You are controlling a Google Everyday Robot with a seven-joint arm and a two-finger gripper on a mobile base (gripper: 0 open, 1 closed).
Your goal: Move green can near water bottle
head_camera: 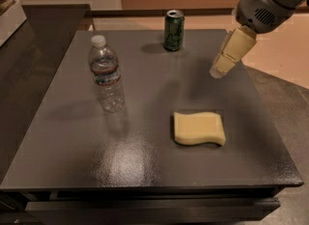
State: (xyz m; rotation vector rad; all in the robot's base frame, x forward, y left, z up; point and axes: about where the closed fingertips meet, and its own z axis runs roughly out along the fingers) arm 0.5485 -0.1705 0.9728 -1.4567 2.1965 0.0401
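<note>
The green can (pixel 174 31) stands upright at the far middle edge of the dark table (pixel 72 137). It is dark green with pale markings and a silver top. The water bottle (pixel 106 76) stands upright at the left middle of the table, clear with a white cap and a dark label band. My gripper (pixel 218 68) hangs above the table's right side, pointing down and to the left. It is to the right of the can and a little nearer to the camera, apart from the can, and holds nothing.
A yellow sponge (pixel 199 128) lies flat on the table's right half, below the gripper. A dark counter (pixel 29 50) runs along the left side, with a white box (pixel 8 11) on it. Floor shows at the right.
</note>
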